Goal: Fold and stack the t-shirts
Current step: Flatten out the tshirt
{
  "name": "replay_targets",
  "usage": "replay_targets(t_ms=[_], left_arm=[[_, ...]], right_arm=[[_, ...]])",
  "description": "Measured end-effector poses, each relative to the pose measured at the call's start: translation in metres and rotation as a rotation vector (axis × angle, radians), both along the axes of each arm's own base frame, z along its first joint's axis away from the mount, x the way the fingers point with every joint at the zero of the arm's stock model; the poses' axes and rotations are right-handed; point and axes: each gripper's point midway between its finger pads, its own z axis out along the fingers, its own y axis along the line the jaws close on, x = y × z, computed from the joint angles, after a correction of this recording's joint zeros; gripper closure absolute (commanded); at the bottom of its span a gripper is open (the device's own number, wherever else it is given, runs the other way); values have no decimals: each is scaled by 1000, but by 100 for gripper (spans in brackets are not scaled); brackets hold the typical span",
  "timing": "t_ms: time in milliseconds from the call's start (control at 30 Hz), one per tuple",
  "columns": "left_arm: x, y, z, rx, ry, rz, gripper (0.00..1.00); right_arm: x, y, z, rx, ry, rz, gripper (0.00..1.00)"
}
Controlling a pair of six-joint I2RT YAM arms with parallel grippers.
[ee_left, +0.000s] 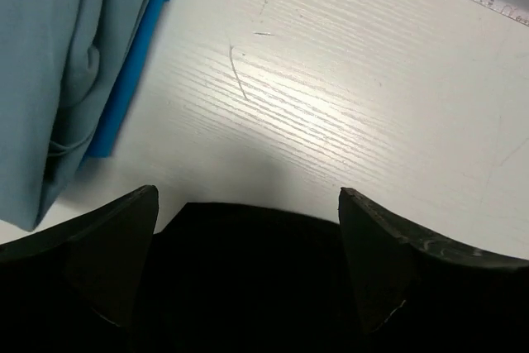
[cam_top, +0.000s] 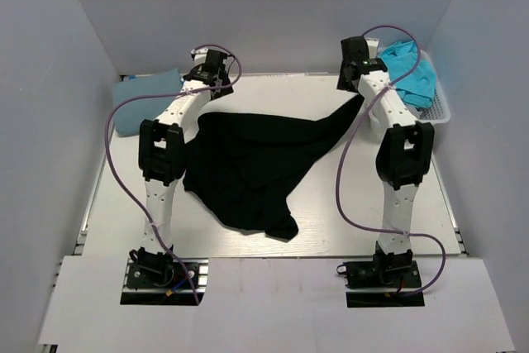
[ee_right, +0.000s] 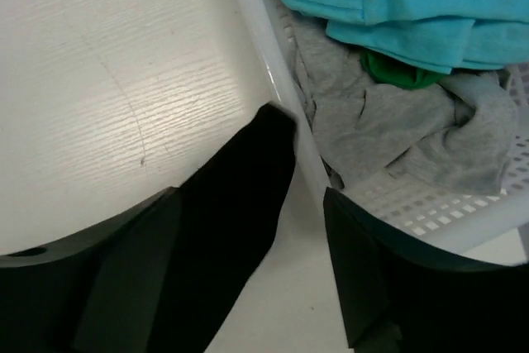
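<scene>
Both arms stretched forward, left gripper (ee_left: 248, 204) and right gripper (ee_right: 252, 200) with jaws parted, clasping nothing, black t-shirt (cam_top: 248, 163) lying loose between their fingers.

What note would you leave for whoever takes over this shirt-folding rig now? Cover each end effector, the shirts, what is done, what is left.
Left end effector: open, above the black t-shirt's far edge.
Right end effector: open, above that shirt's far right tip, beside the white basket.
Black t-shirt: crumpled mid-table, unfolded.
Done: light blue t-shirt lies folded at far left.
Left: fold the black one; turquoise t-shirt and grey cloth wait in the basket; stack all.
</scene>
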Motion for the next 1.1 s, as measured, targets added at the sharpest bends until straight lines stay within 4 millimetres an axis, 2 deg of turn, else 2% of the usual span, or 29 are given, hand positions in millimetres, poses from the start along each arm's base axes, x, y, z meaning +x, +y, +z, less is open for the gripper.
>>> replay_targets(t_ms=[33, 100, 167, 233, 300, 433, 500, 567, 633, 700, 800, 833, 967, 1100], left_arm=[[1, 1, 3, -1, 1, -3, 0], [-4, 3, 7, -2, 5, -12, 0], [-14, 4, 10, -2, 19, -21, 0], [-40, 11, 12, 3, 54, -18, 0], [-74, 20, 18, -3, 82, -7, 0], [-160, 39, 46, -67, 72, 33, 0], [-207, 48, 58, -126, 31, 53, 0], [-244, 55, 58, -174, 1, 71, 0], [-274, 60, 47, -217, -5, 95, 0], [-295, 63, 27, -239, 28, 122, 0], [-321, 66, -8, -256, 111, 160, 0], [-328, 66, -18, -263, 135, 168, 0], [-349, 62, -49, -299, 201, 178, 0], [-346, 57, -58, -332, 194, 181, 0]], right_arm=[[5, 2, -2, 3, 6, 5, 10], [4, 4, -6, 1, 33, 28, 10], [-6, 9, -3, 10, 57, 63, 10], [-20, 13, 4, 27, 57, 96, 10], [-50, 17, 14, 52, 65, 139, 10], [-124, 36, 42, 159, 6, 260, 10], [-164, 58, 44, 251, -17, 372, 10], [-198, 84, 36, 337, -3, 490, 10], [-231, 110, 16, 411, 61, 599, 10], [-265, 132, -18, 466, 164, 690, 10], [-317, 151, -64, 527, 345, 769, 10], [-331, 155, -73, 539, 391, 786, 10], [-358, 183, -81, 595, 460, 880, 10], [-369, 214, -94, 606, 529, 957, 10]])
